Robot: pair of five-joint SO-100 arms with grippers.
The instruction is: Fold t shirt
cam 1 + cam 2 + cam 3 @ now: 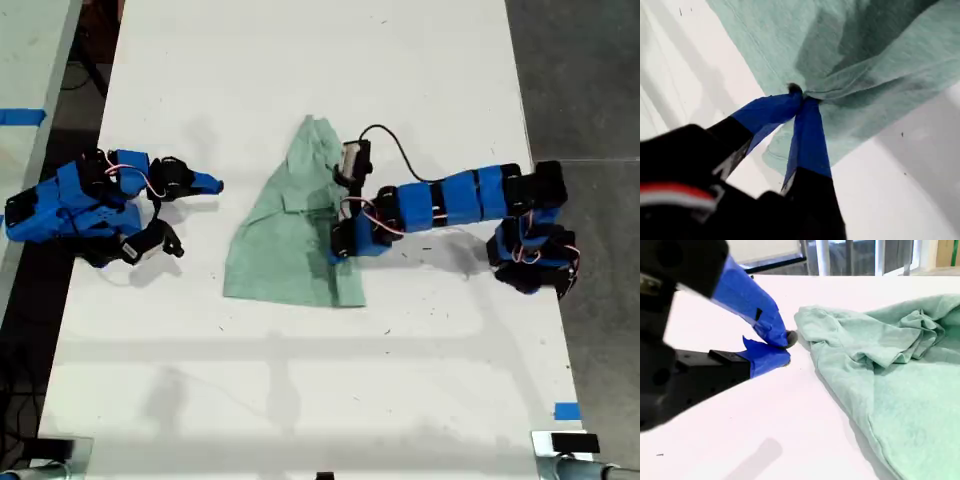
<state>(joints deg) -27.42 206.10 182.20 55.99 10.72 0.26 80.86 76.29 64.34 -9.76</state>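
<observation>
A small pale mint-green soft cloth t shirt (290, 245) is seen in one plain colour, unpatterned, with darker green shading in its folds. A flat white table (300, 380) is noted, marked with scattered tiny dark specks. Both arms are recorded as bright blue with black joints; red and white wires are seen on them. The claw of my first gripper (801, 97) is blue-taped over black. The claw of my second gripper (785, 347) is likewise blue over black.

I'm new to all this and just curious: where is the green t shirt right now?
The t shirt lies near the middle of the white table in the exterior view, between the two arms, with my first gripper pinching its edge.
</observation>
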